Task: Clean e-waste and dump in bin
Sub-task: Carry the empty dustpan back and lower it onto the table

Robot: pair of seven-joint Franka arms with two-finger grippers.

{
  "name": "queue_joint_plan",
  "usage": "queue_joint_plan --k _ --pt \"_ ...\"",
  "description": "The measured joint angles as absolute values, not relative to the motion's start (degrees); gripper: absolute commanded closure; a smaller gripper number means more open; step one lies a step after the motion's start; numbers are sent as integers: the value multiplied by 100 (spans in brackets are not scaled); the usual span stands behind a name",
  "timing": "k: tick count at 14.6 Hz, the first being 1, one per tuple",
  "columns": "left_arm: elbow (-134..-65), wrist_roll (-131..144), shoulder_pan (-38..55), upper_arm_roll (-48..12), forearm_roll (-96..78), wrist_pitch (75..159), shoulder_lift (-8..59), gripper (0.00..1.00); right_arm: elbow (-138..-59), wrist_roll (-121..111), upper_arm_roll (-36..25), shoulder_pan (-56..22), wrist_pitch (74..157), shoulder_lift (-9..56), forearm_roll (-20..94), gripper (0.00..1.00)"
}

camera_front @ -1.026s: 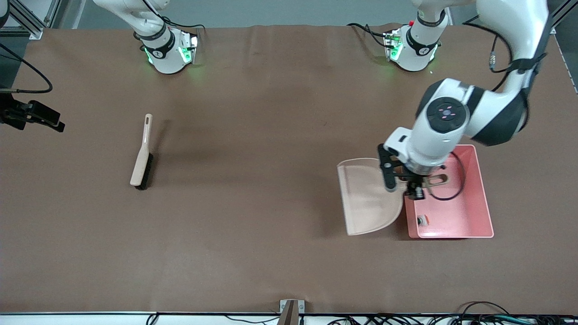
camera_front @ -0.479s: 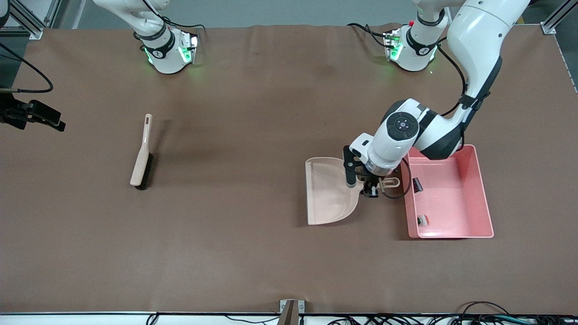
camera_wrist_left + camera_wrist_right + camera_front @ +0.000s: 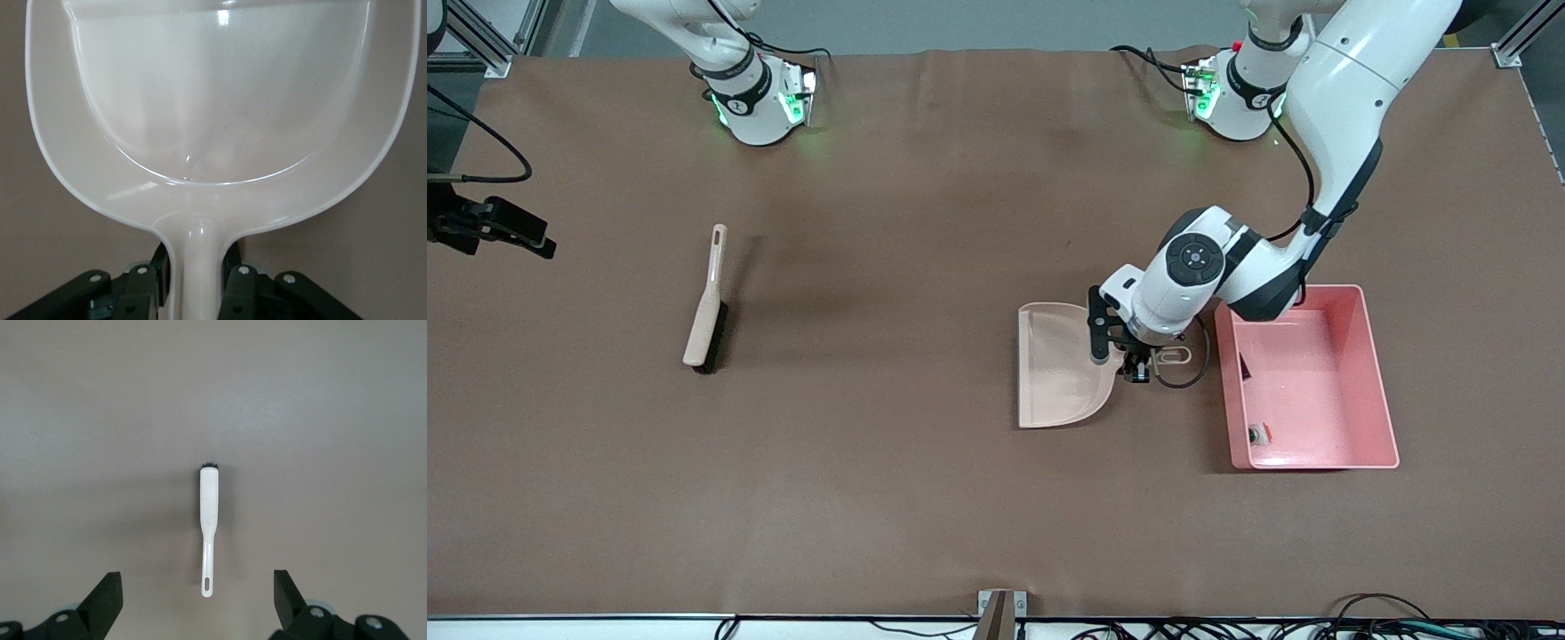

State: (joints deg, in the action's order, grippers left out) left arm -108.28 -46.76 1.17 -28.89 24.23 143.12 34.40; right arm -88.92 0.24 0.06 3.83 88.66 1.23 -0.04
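Observation:
My left gripper (image 3: 1138, 366) is shut on the handle of the beige dustpan (image 3: 1060, 373), which sits flat and low over the table beside the pink bin (image 3: 1320, 396), toward the right arm's end of it. In the left wrist view the dustpan (image 3: 220, 100) is empty, and the fingers (image 3: 143, 287) clamp its handle. Both e-waste parts lie in the bin: the dark piece (image 3: 1243, 365) by the wall nearest the dustpan, and the white-grey piece (image 3: 1260, 434) near the bin's camera-side corner. My right gripper (image 3: 195, 587) is open and empty, high over the brush (image 3: 209, 500).
The beige brush with black bristles (image 3: 707, 307) lies on the brown table toward the right arm's end. A black device with a cable (image 3: 489, 227) sticks in at that end's edge. A loop of black cable (image 3: 1183, 369) hangs by the left gripper.
The left arm has carried the dustpan away from over the bin, toward the right arm's end, and lowered it. The dark piece now shows in the bin.

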Motion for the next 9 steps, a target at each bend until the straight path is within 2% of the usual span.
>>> queue_joint_plan --k 3,4,5,7,9 --pt "-10705 -4403 182 -2856 2614 14341 3604 96 -8892 24 6 383 8866 123 -4 0" --pt "-10669 -4240 199 -2856 2718 14341 3647 85 -8892 24 6 383 8866 123 -4 0" --pt "-10653 -4048 221 -2856 2807 14340 3672 64 -8892 24 6 383 8866 123 -4 0" --pt "-10644 -3814 256 -2856 2865 14337 3677 2 -8892 24 6 383 8866 123 -4 0" --pt "-10627 -3743 278 -2852 2889 14337 3691 0 -8892 24 6 383 8866 123 -4 0"
